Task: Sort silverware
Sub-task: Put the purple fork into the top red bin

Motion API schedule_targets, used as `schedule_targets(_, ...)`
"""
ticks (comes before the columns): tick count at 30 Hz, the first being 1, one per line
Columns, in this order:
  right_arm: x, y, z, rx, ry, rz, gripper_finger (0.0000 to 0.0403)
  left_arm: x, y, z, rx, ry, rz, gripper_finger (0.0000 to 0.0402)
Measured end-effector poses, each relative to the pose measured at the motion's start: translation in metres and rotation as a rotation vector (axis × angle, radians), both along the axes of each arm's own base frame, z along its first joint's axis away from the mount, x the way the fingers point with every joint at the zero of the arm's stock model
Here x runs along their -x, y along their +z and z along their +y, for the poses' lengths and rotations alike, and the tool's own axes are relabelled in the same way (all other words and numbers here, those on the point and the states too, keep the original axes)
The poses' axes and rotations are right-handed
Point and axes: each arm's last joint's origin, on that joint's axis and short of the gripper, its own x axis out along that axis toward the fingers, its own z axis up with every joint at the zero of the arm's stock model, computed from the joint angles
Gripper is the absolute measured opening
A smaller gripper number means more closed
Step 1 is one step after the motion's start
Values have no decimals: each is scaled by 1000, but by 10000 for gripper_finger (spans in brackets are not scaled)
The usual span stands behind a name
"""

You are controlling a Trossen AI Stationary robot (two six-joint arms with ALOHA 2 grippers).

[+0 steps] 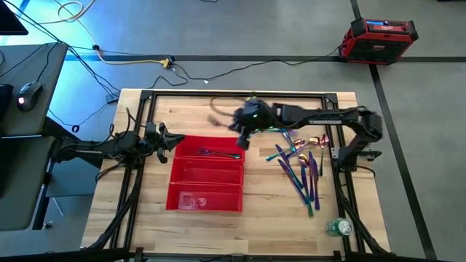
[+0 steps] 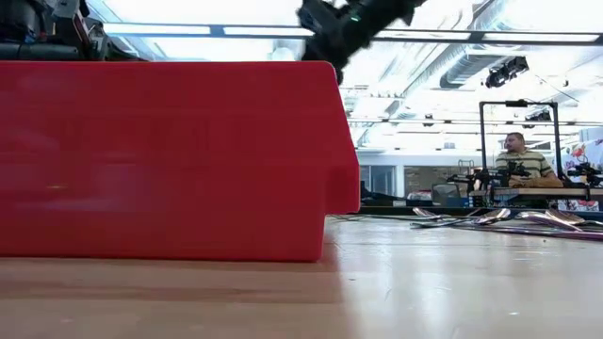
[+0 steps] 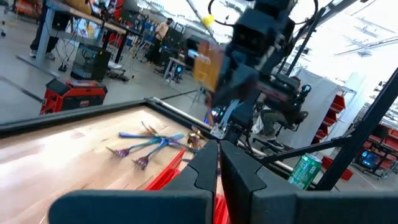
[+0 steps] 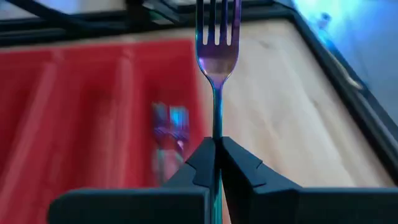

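Note:
My right gripper (image 4: 217,146) is shut on an iridescent fork (image 4: 217,56) and hangs in the air over the far right part of the red three-compartment tray (image 1: 206,178). In the high view this gripper (image 1: 244,138) reaches in from the right. More blue-purple pieces (image 4: 169,127) lie in the tray's far compartment (image 1: 218,153). The rest of the silverware (image 1: 302,164) lies loose on the wood to the right of the tray. My left gripper (image 1: 171,142) waits shut at the tray's far left corner, touching nothing. My right gripper pinches the fork's thin handle (image 4: 217,129) between its two fingers. The fork runs on along the fingers, its tines (image 4: 217,25) pointing away from the wrist. The fingers slant down from the table's right side. The fork is lifted clear of tray and table.
A green can (image 1: 338,228) stands near the table's front right corner. A black frame (image 1: 240,93) runs around the tabletop. Bare wood lies in front of the tray. Beyond the table, a person sits at another bench (image 2: 523,162).

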Motion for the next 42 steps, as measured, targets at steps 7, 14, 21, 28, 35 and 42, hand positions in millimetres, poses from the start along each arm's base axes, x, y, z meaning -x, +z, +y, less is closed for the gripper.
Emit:
schedule_targets(7,-63,-47,15,-49,115,126,0,0,0,0,-1,-4,1,0)
schedule_targets(14,-85,-86,16,-61,137,293,0,0,0,0,-1,-15,2,0)
schedule_targets(21,-83,-106,6,-98,103,394,0,0,0,0,-1,-17,4,0)
schedule_targets(28,-81,-108,6,-92,123,414,41,0,0,0,-1,-17,4,0)
schedule_targets(35,-85,-96,5,-82,132,382,128,0,0,0,-1,-16,3,0)
schedule_targets(42,-94,-27,12,13,231,308,146,0,0,0,-1,-17,4,0)
